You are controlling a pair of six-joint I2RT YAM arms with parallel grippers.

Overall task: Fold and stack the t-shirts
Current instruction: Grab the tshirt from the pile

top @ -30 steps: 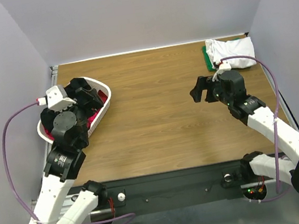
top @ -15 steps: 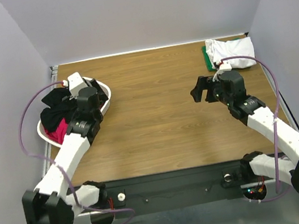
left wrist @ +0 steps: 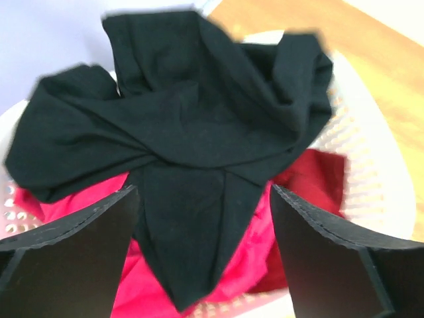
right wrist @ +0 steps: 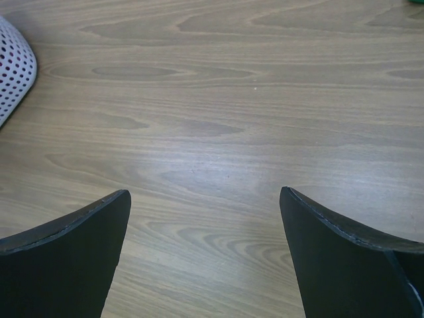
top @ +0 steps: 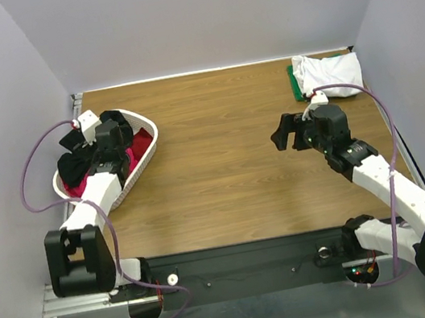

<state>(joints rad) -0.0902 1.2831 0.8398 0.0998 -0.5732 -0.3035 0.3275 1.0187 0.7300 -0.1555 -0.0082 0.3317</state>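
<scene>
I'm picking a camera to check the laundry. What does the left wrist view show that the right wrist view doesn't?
Only the left wrist view: the black t-shirt crumpled over the pink/red t-shirts, framed by the open left tool. Only the right wrist view: the open right tool, holding nothing. Both: the white lattice basket, just a sliver at the right wrist view's left edge, and the wooden table.

White link shells, black rounded joint housings on left arm [top: 93,203] and right arm [top: 379,176] — each with a looping purple cable [top: 25,182]. Left gripper [left wrist: 204,192] and right gripper [right wrist: 205,193] black, with broad, curved, matte fingers [right wrist: 66,258].
</scene>
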